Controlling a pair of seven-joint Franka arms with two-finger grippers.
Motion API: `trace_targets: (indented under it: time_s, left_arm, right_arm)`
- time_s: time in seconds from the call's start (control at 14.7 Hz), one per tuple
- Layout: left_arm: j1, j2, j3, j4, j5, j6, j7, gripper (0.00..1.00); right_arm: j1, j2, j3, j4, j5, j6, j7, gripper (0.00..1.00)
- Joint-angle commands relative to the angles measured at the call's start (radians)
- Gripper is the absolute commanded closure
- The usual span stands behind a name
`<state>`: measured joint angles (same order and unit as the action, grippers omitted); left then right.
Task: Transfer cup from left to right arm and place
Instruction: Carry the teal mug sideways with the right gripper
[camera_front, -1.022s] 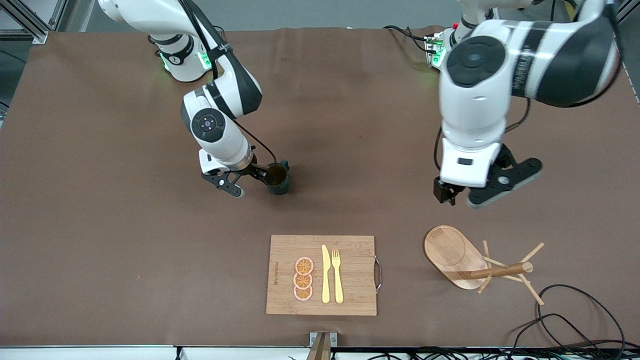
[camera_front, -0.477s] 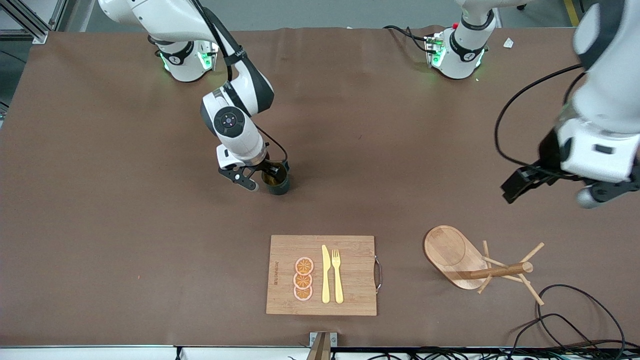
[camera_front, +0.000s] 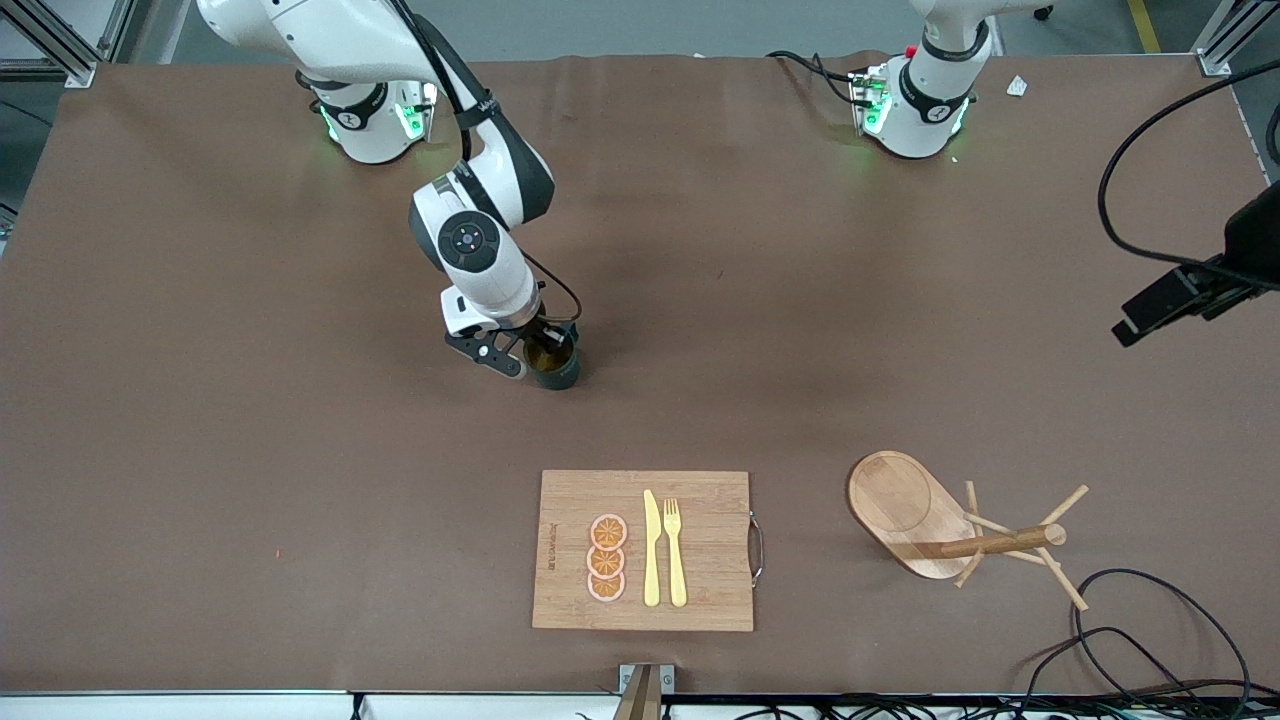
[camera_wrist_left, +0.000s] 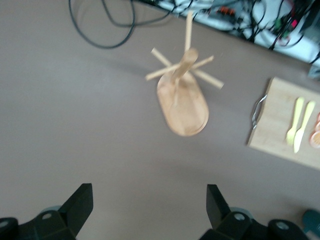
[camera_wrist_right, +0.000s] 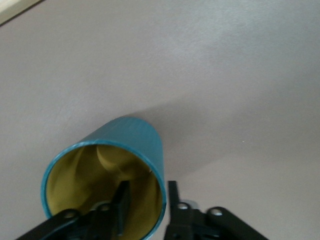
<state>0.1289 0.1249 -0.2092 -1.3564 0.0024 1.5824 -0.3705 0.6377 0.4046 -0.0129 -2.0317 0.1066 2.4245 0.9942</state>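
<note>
Presently, as itemised across the front view from its left edge to its right:

Right gripper (camera_front: 535, 345): left of centre, at the cup's rim; in the right wrist view one finger is seen inside the tan-yellow interior and one outside the wall, so the rim is about to be pinched.

Cup (camera_front: 556, 362): dark teal, upright on the brown table (camera_front: 200, 400), above the cutting board (camera_front: 643, 550) in the frame; its base appears to be at or just off the surface.

Cutting board: lower centre, laid with orange slices (camera_front: 606, 558), knife (camera_front: 651, 550) and fork (camera_front: 675, 552).

Mug tree (camera_front: 945, 520): lower right, standing upright.

Left gripper (camera_wrist_left: 150, 210): right edge, held high; fingers spread wide, nothing between them.

Step judged in hand: grasping. Best done with the fingers closed firmly on the wall before the cup is lifted
</note>
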Motion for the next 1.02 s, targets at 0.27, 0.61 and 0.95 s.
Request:
trace_targets:
  time_s: [0.27, 0.61, 0.95]
  left_arm:
    - [0.008, -0.059, 0.02, -0.032, -0.007, -0.094, 0.118, 0.0]
    - [0.018, -0.114, 0.022, -0.084, -0.005, -0.117, 0.16, 0.0]
    - [0.011, -0.171, 0.021, -0.173, -0.007, -0.107, 0.163, 0.0]
  right_arm:
    - [-0.053, -0.064, -0.012, -0.004, 0.01, -0.102, -0.435, 1.0]
    - [-0.159, -0.138, -0.015, -0.012, -0.002, -0.197, -0.887, 1.0]
    - [-0.317, -0.19, -0.015, -0.035, -0.036, -0.259, -1.382, 1.0]
